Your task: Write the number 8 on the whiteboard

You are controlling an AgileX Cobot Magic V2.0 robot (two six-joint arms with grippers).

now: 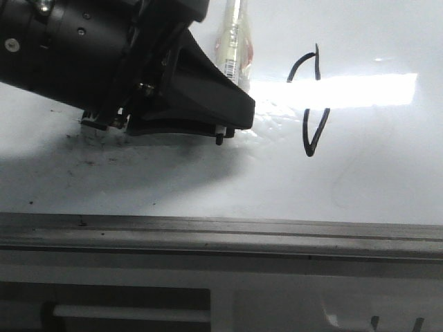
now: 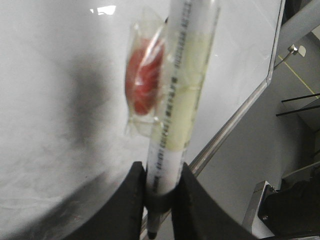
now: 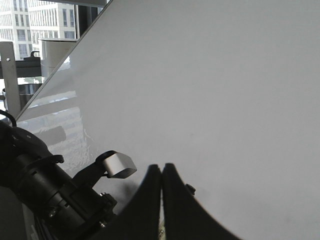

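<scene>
The whiteboard [image 1: 374, 173] is glossy white with a grey metal frame [image 1: 208, 232] along its near side. On it, right of centre, runs the thin black line of the number 8 [image 1: 306, 135]: an open upper loop and a pointed lower loop, with a glare band across its middle. My left gripper [image 1: 208, 111] hangs over the board to the left of that line. It is shut on a white marker [image 2: 172, 125] with yellowish tape on its barrel and a red thing in clear plastic beside it. The marker's dark tip [image 1: 219, 140] pokes out below the fingers, apart from the line. My right gripper [image 3: 161, 167] is shut with nothing between its fingers, over bare whiteboard [image 3: 225, 100].
Black smudge specks [image 1: 86, 162] dot the board's left part. The left wrist view shows the board's frame edge [image 2: 230, 125], with grey floor and dark equipment [image 2: 295, 205] beyond it. Part of the other arm [image 3: 45, 195] sits close beside my right gripper. Windows [image 3: 30, 20] lie past the board's far edge.
</scene>
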